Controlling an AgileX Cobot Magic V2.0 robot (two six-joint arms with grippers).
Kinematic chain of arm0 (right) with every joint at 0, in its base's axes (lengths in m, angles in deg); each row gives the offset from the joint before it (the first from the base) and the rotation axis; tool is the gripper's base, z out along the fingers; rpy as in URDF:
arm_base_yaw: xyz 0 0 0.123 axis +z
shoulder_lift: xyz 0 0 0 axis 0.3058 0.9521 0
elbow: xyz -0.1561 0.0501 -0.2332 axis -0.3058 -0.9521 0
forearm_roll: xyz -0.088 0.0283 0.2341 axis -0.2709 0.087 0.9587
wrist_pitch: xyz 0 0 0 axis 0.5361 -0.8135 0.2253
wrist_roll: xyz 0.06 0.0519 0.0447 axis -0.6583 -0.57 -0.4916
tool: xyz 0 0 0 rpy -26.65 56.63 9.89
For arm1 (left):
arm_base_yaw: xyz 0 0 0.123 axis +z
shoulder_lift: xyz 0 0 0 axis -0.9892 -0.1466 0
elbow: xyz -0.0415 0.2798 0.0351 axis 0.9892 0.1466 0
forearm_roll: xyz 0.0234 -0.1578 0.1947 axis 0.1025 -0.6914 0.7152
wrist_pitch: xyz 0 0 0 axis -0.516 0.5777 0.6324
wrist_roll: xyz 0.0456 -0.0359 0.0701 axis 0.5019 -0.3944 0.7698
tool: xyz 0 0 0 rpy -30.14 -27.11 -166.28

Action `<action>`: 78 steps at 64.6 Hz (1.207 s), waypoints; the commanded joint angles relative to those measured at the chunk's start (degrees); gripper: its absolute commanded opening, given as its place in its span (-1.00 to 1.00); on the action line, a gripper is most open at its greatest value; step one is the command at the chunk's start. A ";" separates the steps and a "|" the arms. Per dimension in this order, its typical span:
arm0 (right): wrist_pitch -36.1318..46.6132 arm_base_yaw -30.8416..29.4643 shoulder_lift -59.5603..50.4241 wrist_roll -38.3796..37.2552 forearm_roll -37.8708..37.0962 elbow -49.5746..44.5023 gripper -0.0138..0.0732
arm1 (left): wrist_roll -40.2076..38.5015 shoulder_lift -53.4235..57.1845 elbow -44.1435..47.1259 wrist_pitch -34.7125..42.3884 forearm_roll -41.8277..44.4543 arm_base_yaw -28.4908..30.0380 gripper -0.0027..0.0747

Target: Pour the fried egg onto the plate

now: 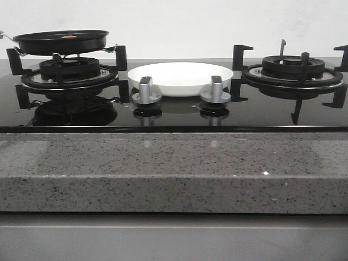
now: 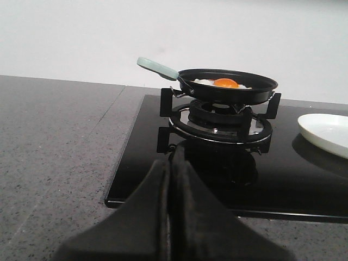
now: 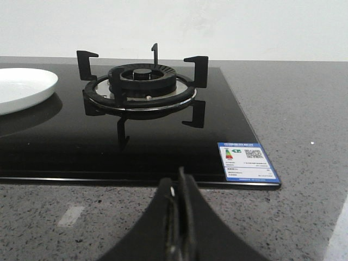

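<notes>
So far nothing of the pour looks done: the thin, flat fried egg (image 2: 223, 83), cream-white with an orange patch, lies inside the round black frying pan (image 2: 228, 86), which sits on the black pronged grate of the left burner (image 2: 216, 120). The round, shallow, glossy white plate (image 1: 179, 78) stands bare on the glossy black glass hob (image 1: 179, 117), between the two burners and just behind two grey metal knobs (image 1: 147, 91). The pan's pale mint handle (image 2: 157, 68) sticks out unheld. Both arms are back over the speckled grey stone worktop (image 1: 174, 163); the left hand (image 2: 170, 187) and the right hand (image 3: 178, 206) each show dark fingers pressed together, gripping nothing. By my reading, grasping the handle, carrying the pan over and tipping it are all left.
</notes>
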 commanded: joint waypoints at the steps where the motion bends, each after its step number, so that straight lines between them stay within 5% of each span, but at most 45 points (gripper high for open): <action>1: 4.23 -0.39 -1.10 0.51 -0.74 0.25 -0.84 | -0.37 0.97 0.37 4.47 0.02 0.20 -0.98; 65: 7.39 -0.39 -1.10 0.51 -0.74 0.30 -0.84 | -0.37 0.97 0.17 6.72 0.14 0.20 -0.98; 78: 1.47 -0.39 -1.10 0.51 -0.74 7.23 -0.84 | -0.37 0.97 -7.98 3.11 -0.27 0.20 -0.98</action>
